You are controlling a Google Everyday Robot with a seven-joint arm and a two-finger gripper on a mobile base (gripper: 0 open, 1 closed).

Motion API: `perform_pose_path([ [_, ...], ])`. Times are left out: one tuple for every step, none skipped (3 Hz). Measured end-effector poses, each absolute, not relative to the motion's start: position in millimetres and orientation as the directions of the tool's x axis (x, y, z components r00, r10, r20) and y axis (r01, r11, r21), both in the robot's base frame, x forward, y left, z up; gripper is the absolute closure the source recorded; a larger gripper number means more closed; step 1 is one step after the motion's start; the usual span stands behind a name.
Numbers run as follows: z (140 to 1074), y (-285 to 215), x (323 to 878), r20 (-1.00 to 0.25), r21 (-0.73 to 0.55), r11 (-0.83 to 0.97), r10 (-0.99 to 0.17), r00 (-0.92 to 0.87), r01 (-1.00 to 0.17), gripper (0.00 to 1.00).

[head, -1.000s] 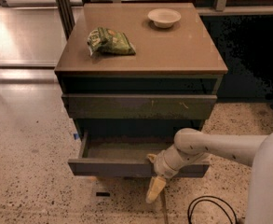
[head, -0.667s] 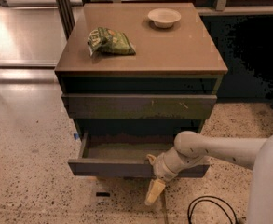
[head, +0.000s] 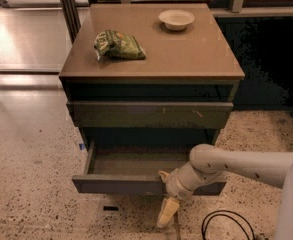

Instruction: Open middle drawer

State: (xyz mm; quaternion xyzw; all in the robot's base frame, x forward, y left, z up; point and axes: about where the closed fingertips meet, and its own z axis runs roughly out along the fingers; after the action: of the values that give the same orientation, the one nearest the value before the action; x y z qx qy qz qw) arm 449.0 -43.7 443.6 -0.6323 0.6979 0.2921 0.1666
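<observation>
The gripper point(head: 167, 206) hung at the front edge of the middle drawer point(head: 118, 184), right of centre, pointing floorward; it was wide apart. The drawer stood pulled well out beneath the scratched upper front point(head: 151, 115). Opening looked nearly finished; the next move probably called for backing straight off

The drawer point(head: 116, 184) stands pulled well out, wide and shallow, its dark grey handleless front panel level. The grey-brown tray floor lies open to view. A small blue tag shows at its left end, near the back. The end effector point(head: 167, 211) hangs at the front panel, right of centre.
</observation>
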Motion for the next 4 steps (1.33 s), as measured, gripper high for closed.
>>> perform_pose_path([
  [461.2,-43.8,412.9,-0.601,0.227,0.034,-0.781,-0.168,-0.973,0.00],
  [461.3,-43.7,413.0,-0.601,0.227,0.034,-0.782,-0.167,-0.973,0.00],
  [469.7,-40.6,424.9,-0.598,0.193,0.021,-0.790,-0.135,-0.981,0.00],
  [472.6,-36.4,437.8,-0.593,0.188,0.005,-0.796,-0.118,-0.982,0.00],
])
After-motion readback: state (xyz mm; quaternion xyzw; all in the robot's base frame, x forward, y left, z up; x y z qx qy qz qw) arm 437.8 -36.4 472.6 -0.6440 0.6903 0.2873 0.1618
